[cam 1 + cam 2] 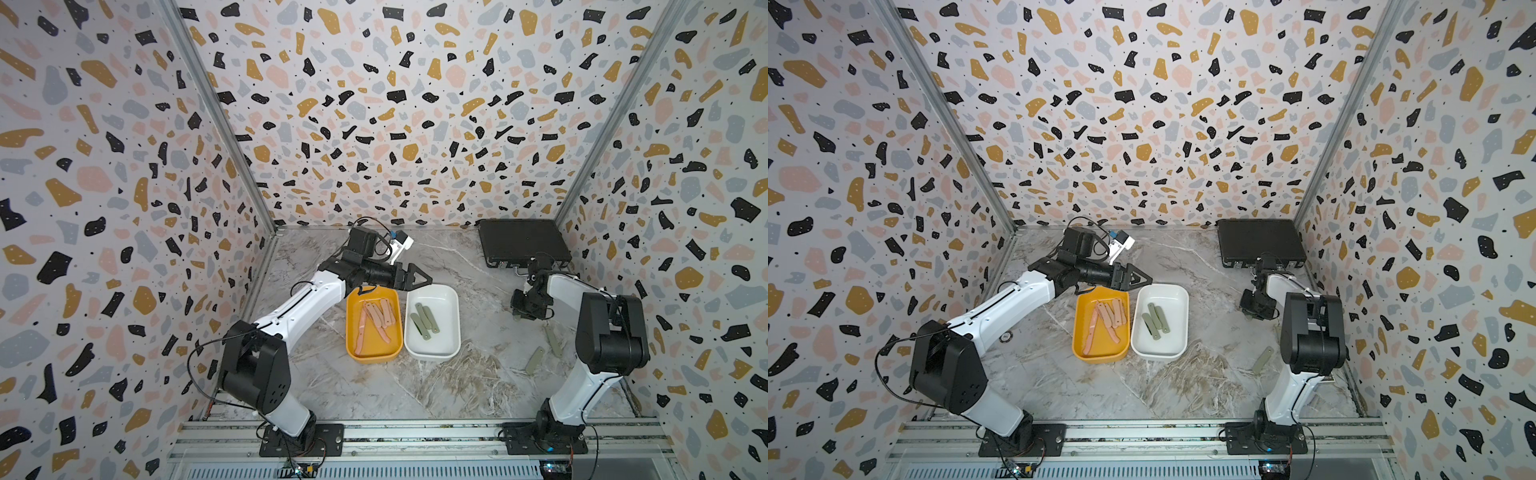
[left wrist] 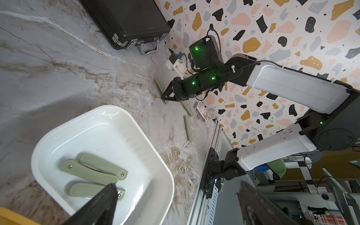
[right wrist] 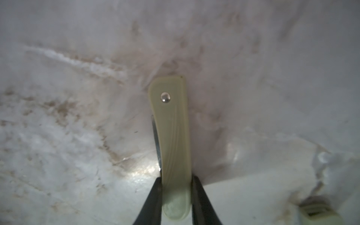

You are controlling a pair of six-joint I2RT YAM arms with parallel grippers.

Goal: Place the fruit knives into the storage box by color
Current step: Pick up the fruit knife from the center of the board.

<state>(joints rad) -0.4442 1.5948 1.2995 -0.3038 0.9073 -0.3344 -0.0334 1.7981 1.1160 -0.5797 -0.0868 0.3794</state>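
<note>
Right hand (image 3: 176, 187): closed across the narrow width of one green fruit knife (image 3: 171, 126), gripping near its rounded end, the riveted end projecting past the fingers (image 3: 202, 198) toward the worktop (image 3: 58, 136). We cannot tell whether it is clear of the surface. We judge the piece light, stiff and smooth-sided, liable to pivot from an end grip. A hold nearer mid-length would be steadier, and a metal edge shows along one side. Left hand (image 1: 417, 277): wide open, empty, above the far ends of the yellow tray (image 1: 382, 350) of pink knives (image 1: 376, 320) and the white tray (image 1: 440, 299) holding three green ones (image 1: 424, 320). Two more green knives (image 1: 535, 360) lie loose near the right arm (image 1: 582, 374).
</note>
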